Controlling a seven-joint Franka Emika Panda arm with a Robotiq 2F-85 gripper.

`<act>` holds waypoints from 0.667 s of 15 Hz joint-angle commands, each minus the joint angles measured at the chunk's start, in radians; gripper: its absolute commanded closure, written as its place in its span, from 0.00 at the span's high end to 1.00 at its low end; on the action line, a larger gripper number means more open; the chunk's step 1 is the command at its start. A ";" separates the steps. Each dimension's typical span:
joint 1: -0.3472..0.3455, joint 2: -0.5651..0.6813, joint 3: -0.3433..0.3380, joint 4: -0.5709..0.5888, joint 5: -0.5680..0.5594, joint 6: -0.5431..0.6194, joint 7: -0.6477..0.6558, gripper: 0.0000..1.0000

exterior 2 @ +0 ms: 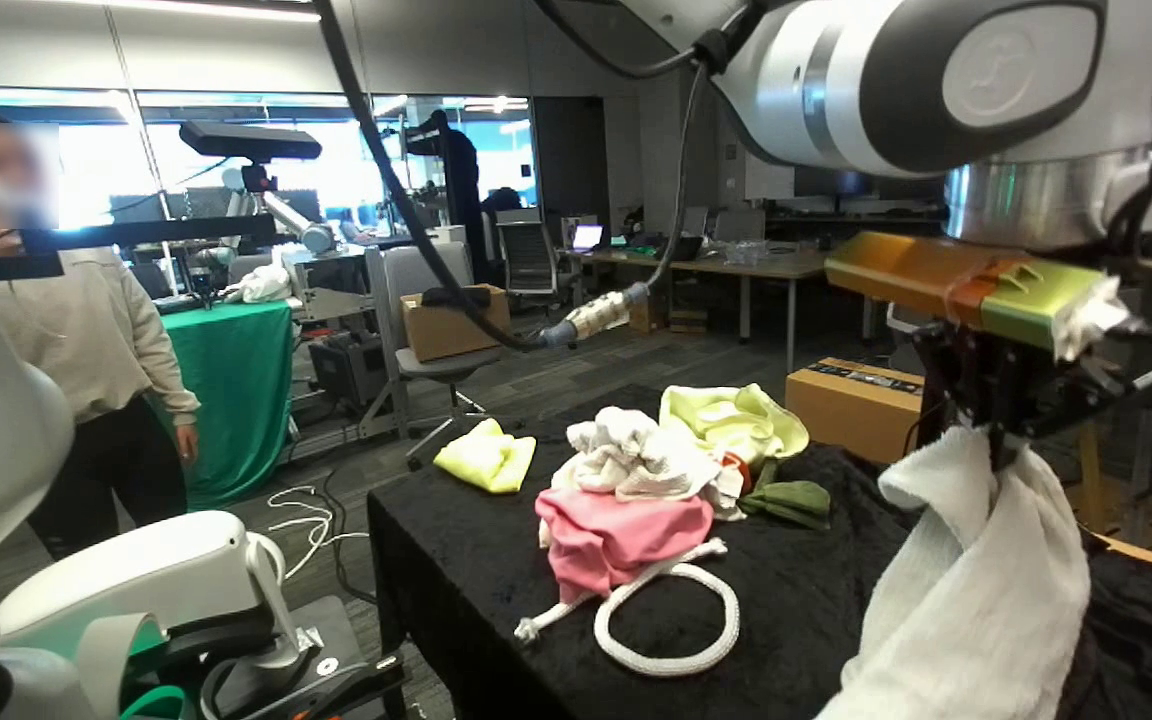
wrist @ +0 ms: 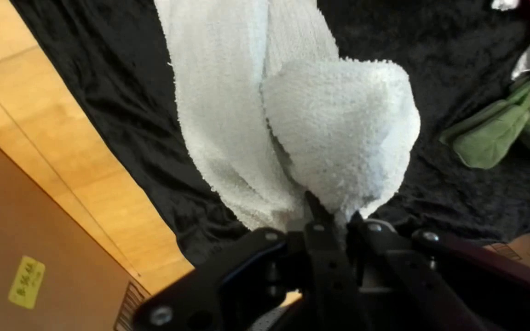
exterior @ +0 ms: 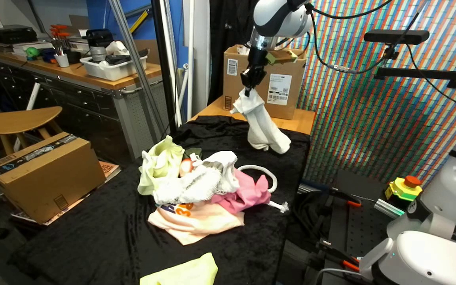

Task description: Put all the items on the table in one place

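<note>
In an exterior view, the pincer (exterior: pixel 247 92) pinches the top of a white towel (exterior: pixel 265 130), which droops to the right over the far end of the table (exterior: pixel 105 237); whether its lower end touches I cannot tell. Bunched together near the middle lie a pale green cloth (exterior: pixel 158 166) at left, a crumpled white cloth (exterior: pixel 192 186), a pink cloth (exterior: pixel 249 194) at right and, on the near side, a cream cloth (exterior: pixel 202 225) with a coloured print. A white rope (exterior: pixel 274 183) curves out to the right of the pink cloth. A yellow cloth (exterior: pixel 182 273) lies apart at the near end.

In an exterior view, the white towel hangs at the near right, well apart from the bunched cloths. The white rope's loop lies on the near side of the pink cloth, a dark green cloth (exterior 2: pixel 786 503) sits to the right, just beside the pale green cloth, and the yellow cloth is at the far left.

In the wrist view, the pincer is pressed together on the white towel; the dark green cloth lies at right, bare wood (wrist: pixel 90 184) at left.
</note>
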 commanded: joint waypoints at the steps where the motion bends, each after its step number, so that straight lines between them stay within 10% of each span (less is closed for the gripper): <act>1: 0.055 -0.007 0.027 0.105 -0.048 -0.069 -0.013 0.10; 10: 0.181 0.059 0.151 0.316 -0.064 -0.247 -0.150 0.10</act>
